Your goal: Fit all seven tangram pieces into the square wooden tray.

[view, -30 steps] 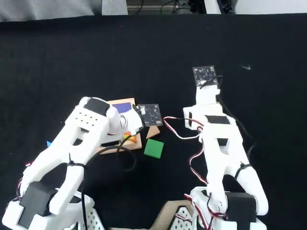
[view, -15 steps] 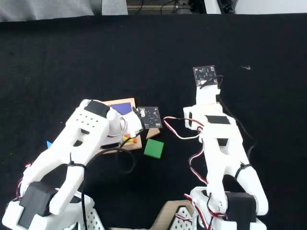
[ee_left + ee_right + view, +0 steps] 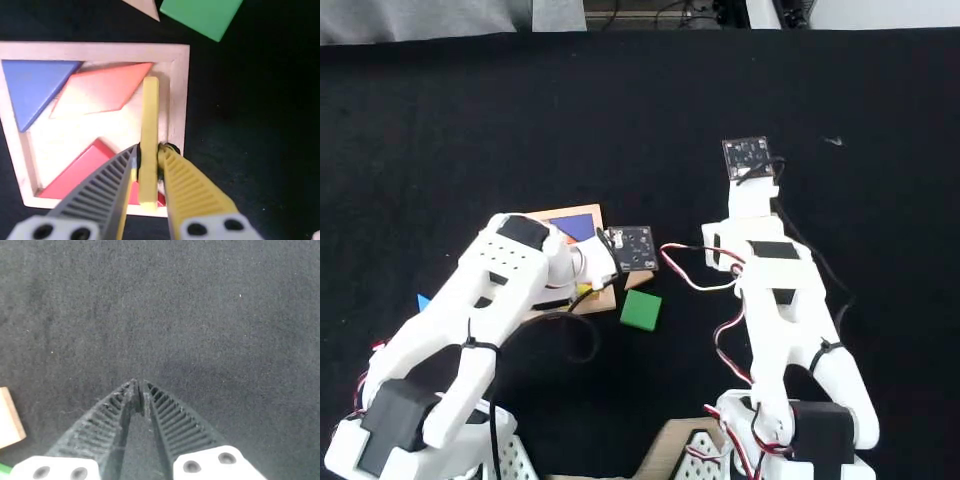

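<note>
Left gripper [image 3: 148,160]: clamped tight on a yellow piece [image 3: 149,115], held on edge over the right side of the tray [image 3: 177,100].
Tray: on the black table [image 3: 820,100] under the left arm, with a blue triangle [image 3: 32,90], an orange parallelogram [image 3: 100,92] and a red triangle [image 3: 85,172] inside.
Green square [image 3: 641,309]: on the table just right of the tray.
Right gripper [image 3: 138,390]: fingers pressed together, holding nothing, over the table well right of the tray.

The high view looks down at a slant on the black table [image 3: 470,120] from well above, with the arms [image 3: 780,300] entering from the frame's lower edge. The left wrist view looks along the left gripper [image 3: 148,152], close over the tray [image 3: 180,95] and green square [image 3: 202,14], which the high view shows left of centre. The right wrist view hangs close over the table.
</note>
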Robot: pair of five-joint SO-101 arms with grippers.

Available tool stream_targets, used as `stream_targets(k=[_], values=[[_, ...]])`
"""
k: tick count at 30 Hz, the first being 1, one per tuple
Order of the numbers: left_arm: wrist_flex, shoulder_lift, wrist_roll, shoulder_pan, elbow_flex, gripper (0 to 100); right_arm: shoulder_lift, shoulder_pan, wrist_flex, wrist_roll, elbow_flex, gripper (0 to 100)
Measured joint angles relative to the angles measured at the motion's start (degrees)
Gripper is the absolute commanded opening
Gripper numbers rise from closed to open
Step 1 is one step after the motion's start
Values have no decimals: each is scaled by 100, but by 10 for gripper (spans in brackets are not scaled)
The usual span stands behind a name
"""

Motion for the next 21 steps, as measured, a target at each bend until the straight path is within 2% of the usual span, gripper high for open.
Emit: stream_targets(k=[12,21], values=[[149,0,97,167,18,30,0,0,0,0,0,11],[-35,0,220,352,88,30,0,0,0,0,0,11]])
